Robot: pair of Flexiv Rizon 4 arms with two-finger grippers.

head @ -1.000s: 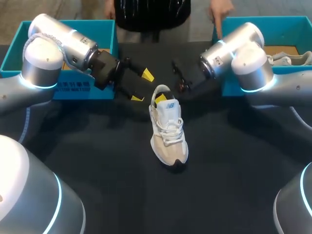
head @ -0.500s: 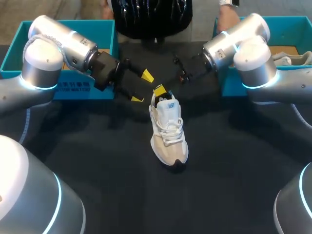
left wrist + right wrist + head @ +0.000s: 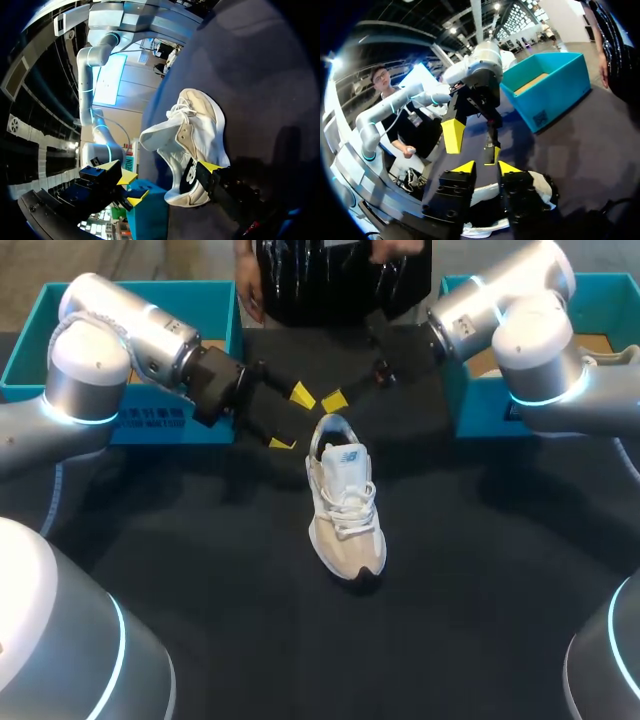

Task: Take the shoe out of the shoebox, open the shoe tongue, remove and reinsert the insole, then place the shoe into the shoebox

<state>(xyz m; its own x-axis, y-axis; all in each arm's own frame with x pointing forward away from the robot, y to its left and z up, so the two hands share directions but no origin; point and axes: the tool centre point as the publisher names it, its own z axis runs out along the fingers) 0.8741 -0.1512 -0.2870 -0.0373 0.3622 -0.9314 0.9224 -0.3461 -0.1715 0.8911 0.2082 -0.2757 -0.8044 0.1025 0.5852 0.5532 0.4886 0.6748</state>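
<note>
Low-top trainer: the shoe (image 3: pixel 345 505) stands upright on its sole mid-worktop (image 3: pixel 200 570), outside both boxes. The upper is white mesh w/ beige suede-like panels at toe & sides. White laces are criss-crossed, & dark rubber shows at the toe tip. The padded tongue stands up w/ a small logo patch, a blue NB legible on it. Long axis runs far-to-near: heel & collar opening at the far end, toe pointing near, angled slightly right. The worktop is matte black.

The left end effector (image 3: pixel 291 418) hovers just left of the heel, not touching it. Its two yellow wedge-shaped tips are spread wide, nothing btw them. The right end effector (image 3: pixel 486 167) hangs above & just beyond the heel, its arm coming in from the far right. Its blocky black fingers w/ yellow tips sit a small gap apart, gripping nothing.

A teal cardboard shoebox (image 3: pixel 150 425) sits far left, open-topped, w/ dark lettering on its near wall, not legible. A second teal shoebox (image 3: pixel 478 410) sits far right, partly behind the right arm, w/ a tan cardboard floor visible inside.
</note>
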